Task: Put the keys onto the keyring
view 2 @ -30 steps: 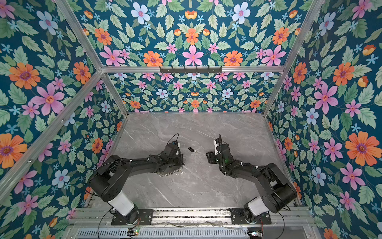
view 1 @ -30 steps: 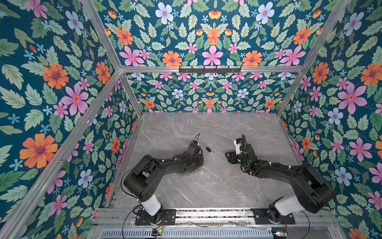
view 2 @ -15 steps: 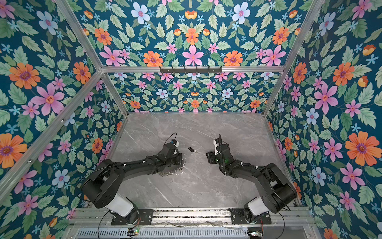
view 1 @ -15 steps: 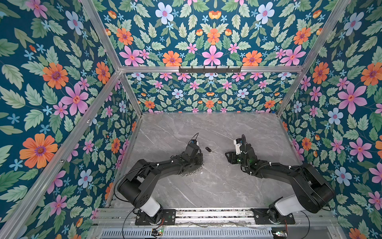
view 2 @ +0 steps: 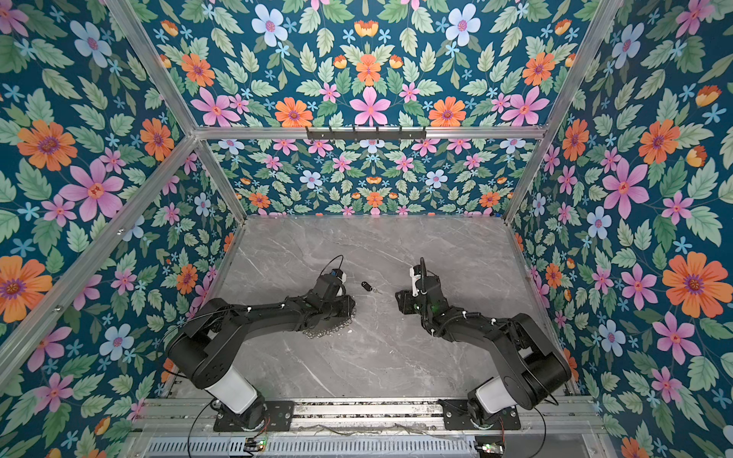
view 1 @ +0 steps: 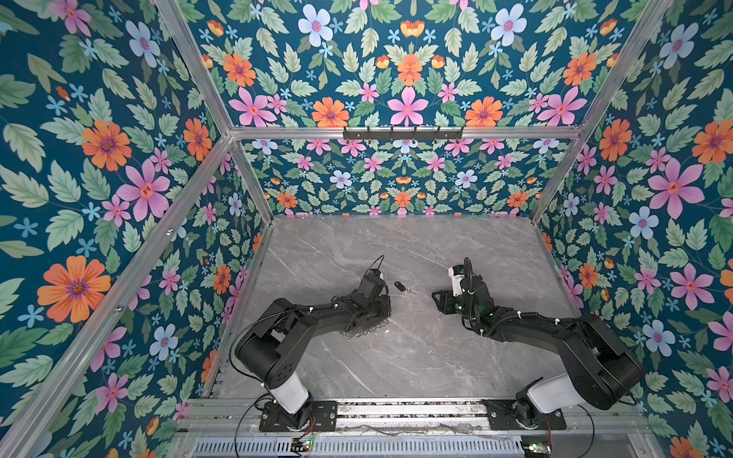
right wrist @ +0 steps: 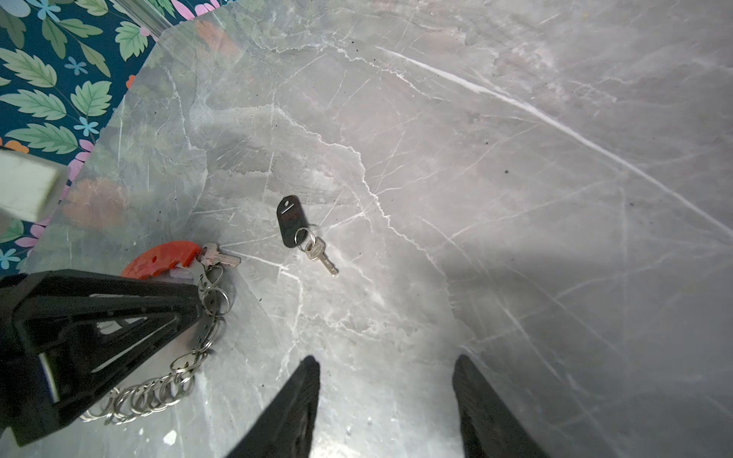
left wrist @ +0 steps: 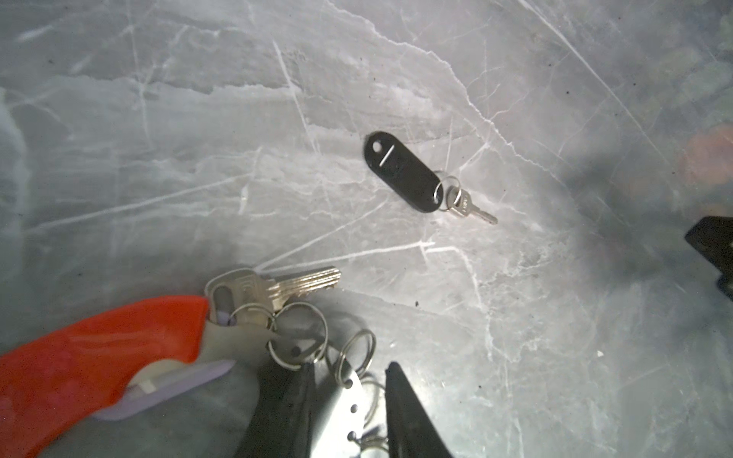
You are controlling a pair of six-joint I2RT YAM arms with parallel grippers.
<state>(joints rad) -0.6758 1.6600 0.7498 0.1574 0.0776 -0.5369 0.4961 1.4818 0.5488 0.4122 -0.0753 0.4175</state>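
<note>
the black tag (left wrist: 400, 174) lies flat on the worktop (view 1: 396, 357), loose. its tiny ring also carries a small silver key (left wrist: 470, 208). in both top views this tag sits in the gap between the two arms' ends, nearer the left one.

the lilac tag (left wrist: 174, 390) lies tight against the keyring (left wrist: 99, 357), partly hidden under its red section. whether it is strung on cannot be made out. at the tip of the red section a larger silver key (left wrist: 277, 287) points roughly toward the black tag, near it but apart. from there the hoop's thin metal band runs on. it is threaded with small silver rings (right wrist: 158, 392) that fan out on the worktop.

the left jaws straddle that band. it passes between the fingers (left wrist: 285, 396), and a clear gap shows on one side, so they stand released rather than pinching it. the left arm (view 1: 317, 313) lies low across the worktop. it covers most of the keyring in both top views, where only a fringe of rings shows at its edge.

the right jaws are parted wide and hold nothing, with bare worktop showing between the fingers (right wrist: 301, 396). they face the black tag from the other side, near it but not touching. the right arm (view 1: 515, 325) stretches in low from the front right.

floral walls (view 1: 99, 178) close in the worktop on three sides.
</note>
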